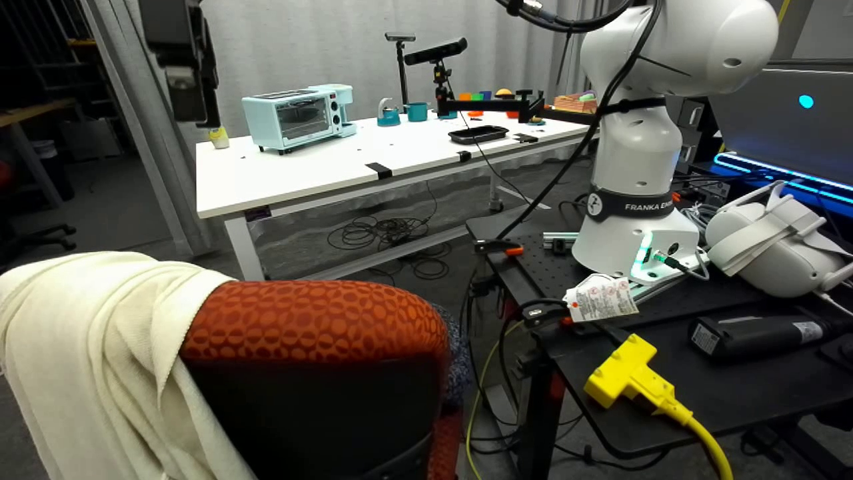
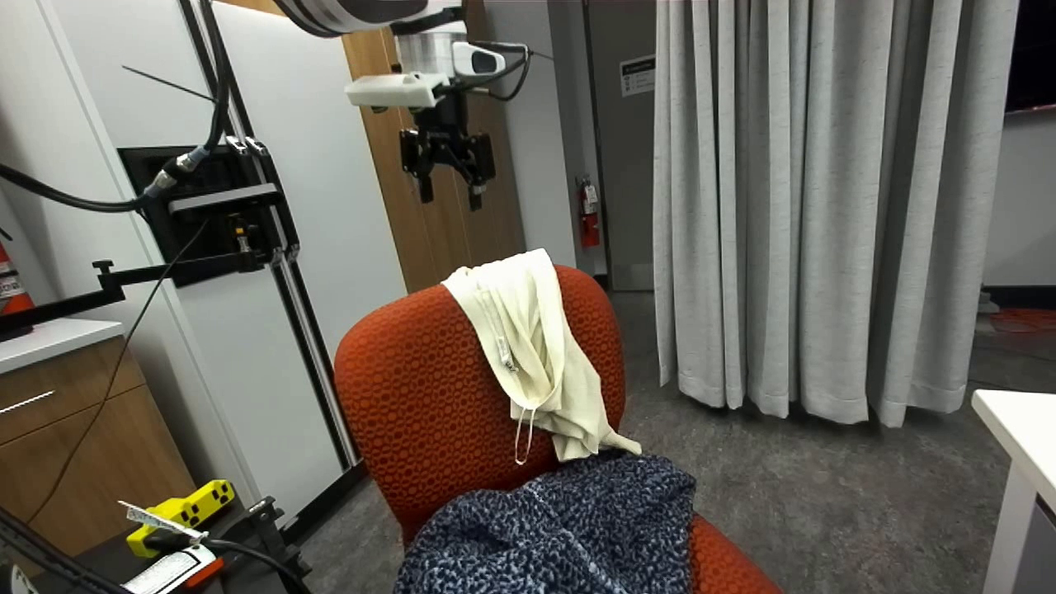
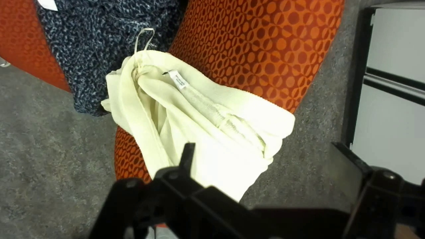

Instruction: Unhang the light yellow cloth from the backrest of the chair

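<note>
In an exterior view, from the left: backrest (image 2: 421,355); gripper (image 2: 450,196) above it, fingers (image 2: 476,198) standing wide apart; light yellow cloth (image 2: 536,330) draped over the top edge and down the front, covering part of the backrest, apart from the gripper; dark speckled fabric (image 2: 569,528) on the seat (image 2: 722,561), both cut off at the bottom. White table (image 2: 1023,419) cut off at right.

In an exterior view, from the left: cloth over the rear of the backrest, lower end cut off; gripper only partly in frame, finger spacing not readable from here; speckled fabric mostly hidden behind the backrest; arm (image 1: 636,160) cut off at the top; white headset (image 1: 780,267) clipped by the right edge.

Wrist view, from the left: speckled fabric; cloth, washed out to white near its middle, print on its label (image 3: 178,79) too small to make out; blurred fingers well separated, one masking some of the cloth.
</note>
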`<action>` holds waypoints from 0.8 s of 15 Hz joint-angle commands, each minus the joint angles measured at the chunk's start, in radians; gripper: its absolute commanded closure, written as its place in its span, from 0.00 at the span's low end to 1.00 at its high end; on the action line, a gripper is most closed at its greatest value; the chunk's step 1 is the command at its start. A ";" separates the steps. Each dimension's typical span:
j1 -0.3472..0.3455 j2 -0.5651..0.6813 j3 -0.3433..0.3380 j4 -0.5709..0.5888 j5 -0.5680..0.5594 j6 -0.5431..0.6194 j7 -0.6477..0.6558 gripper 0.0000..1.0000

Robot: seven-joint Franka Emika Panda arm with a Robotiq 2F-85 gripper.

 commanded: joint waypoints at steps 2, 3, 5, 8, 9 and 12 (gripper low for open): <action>-0.021 0.124 0.022 0.040 0.051 0.117 0.063 0.00; -0.022 0.149 0.026 0.051 0.062 0.138 0.073 0.00; -0.021 0.195 0.038 0.074 0.089 0.173 0.092 0.00; -0.022 0.251 0.059 0.101 0.116 0.206 0.106 0.00; -0.023 0.268 0.065 0.108 0.117 0.213 0.109 0.00; -0.025 0.304 0.076 0.125 0.109 0.221 0.128 0.00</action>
